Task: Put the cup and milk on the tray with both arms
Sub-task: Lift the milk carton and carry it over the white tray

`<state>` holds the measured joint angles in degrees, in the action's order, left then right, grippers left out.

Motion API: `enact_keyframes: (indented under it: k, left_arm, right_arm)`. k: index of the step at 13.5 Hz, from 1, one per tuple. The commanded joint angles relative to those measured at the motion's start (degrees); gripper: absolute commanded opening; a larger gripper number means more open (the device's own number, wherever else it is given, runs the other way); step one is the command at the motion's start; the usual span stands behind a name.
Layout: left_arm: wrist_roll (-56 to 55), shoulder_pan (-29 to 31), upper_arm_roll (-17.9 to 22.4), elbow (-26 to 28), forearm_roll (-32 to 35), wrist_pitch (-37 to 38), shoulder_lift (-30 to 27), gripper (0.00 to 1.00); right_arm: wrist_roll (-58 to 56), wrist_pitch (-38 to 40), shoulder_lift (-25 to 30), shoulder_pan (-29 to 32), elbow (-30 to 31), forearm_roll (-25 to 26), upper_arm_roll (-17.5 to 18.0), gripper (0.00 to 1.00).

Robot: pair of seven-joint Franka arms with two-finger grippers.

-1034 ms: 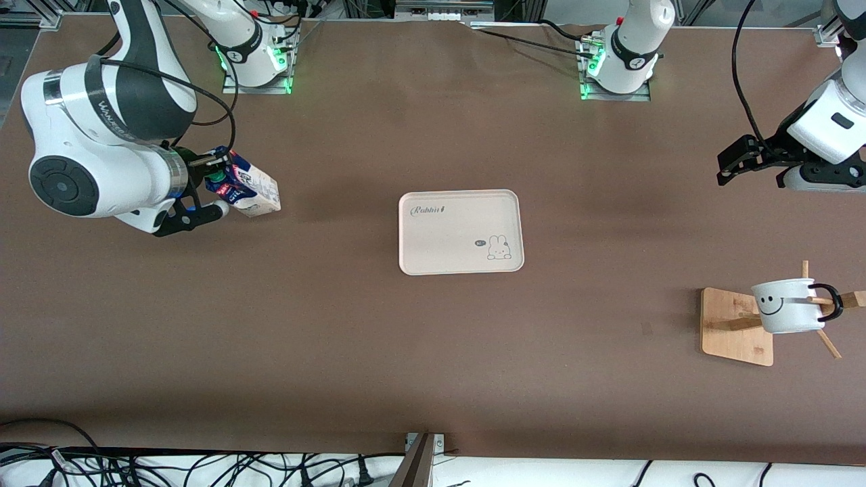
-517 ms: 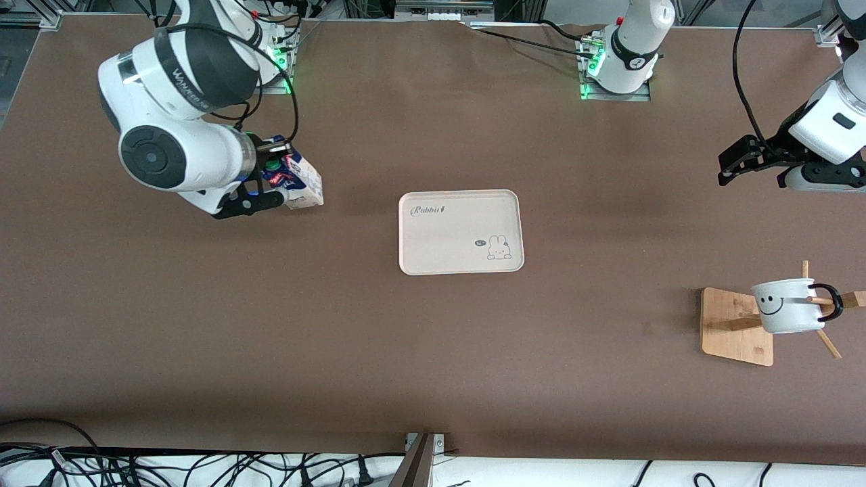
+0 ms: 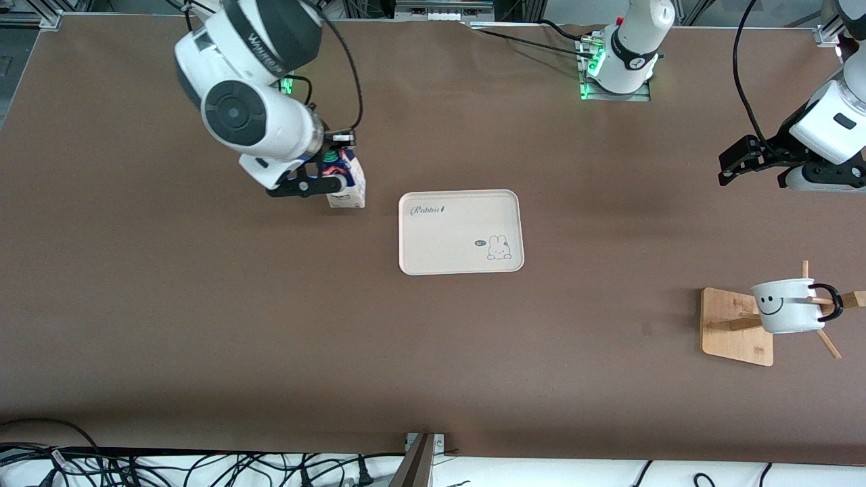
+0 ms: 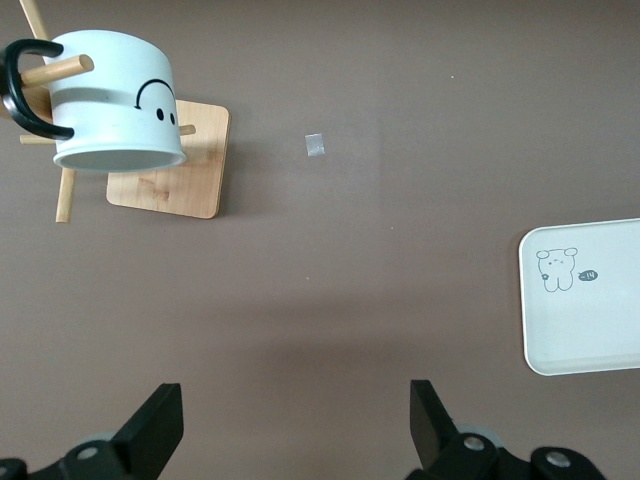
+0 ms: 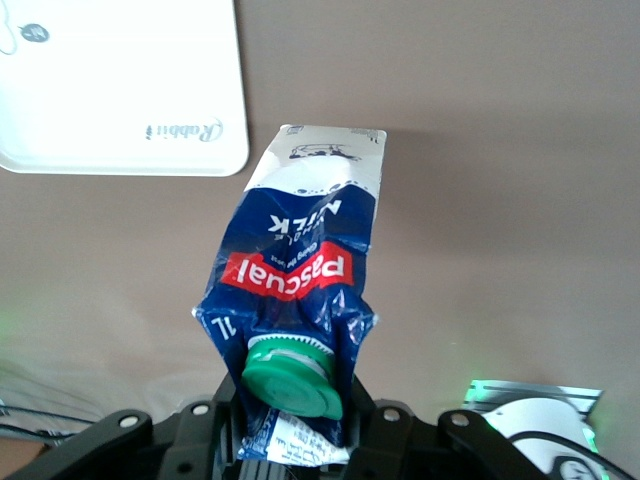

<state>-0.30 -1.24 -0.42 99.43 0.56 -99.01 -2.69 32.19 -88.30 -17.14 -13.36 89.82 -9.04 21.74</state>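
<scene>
My right gripper [image 3: 329,170] is shut on the top of the milk [image 3: 347,181], a dark blue and white carton with a green cap [image 5: 292,375], carried over the table toward the tray [image 3: 461,231] from the right arm's end. The carton's top is crumpled between the jaws [image 5: 296,420]. The cream tray lies flat mid-table and shows in both wrist views [image 5: 120,90] [image 4: 590,300]. The cup [image 3: 788,306], white with a smiley, hangs by its black handle on a wooden rack [image 3: 736,326]. My left gripper [image 3: 739,159] waits open over the table near the left arm's end, its fingers [image 4: 160,430] wide apart.
The wooden rack [image 4: 170,175] has a flat base and angled pegs, one through the cup's [image 4: 115,100] handle. A small pale scrap [image 4: 315,145] lies on the brown table between rack and tray. Cables run along the table's front edge.
My right arm has swung the milk from near the right arm's end of the table toward the tray. The left arm, cup and tray have not moved.
</scene>
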Motion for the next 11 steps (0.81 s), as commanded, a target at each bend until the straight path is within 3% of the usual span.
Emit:
enact_keyframes:
  k: [1,6,11]
  left_arm:
    - [0.8,0.1,0.2,-2.0,-0.9,1.5,0.9,1.0]
    - [0.8,0.1,0.2,-2.0,-1.1,1.6,0.8,1.0]
    - [0.8,0.1,0.2,-2.0,-1.1,1.6,0.9,1.0]
  right_arm:
    - [6.4,-4.0,-1.6,-3.4,-0.1,-0.8,0.0,0.39]
    - [14.1,-11.5,-4.6,-8.3,-0.2,-0.8,0.0,0.38]
    - [13.9,-20.1,-11.0,-9.8,-0.2,0.3,-0.1,0.39]
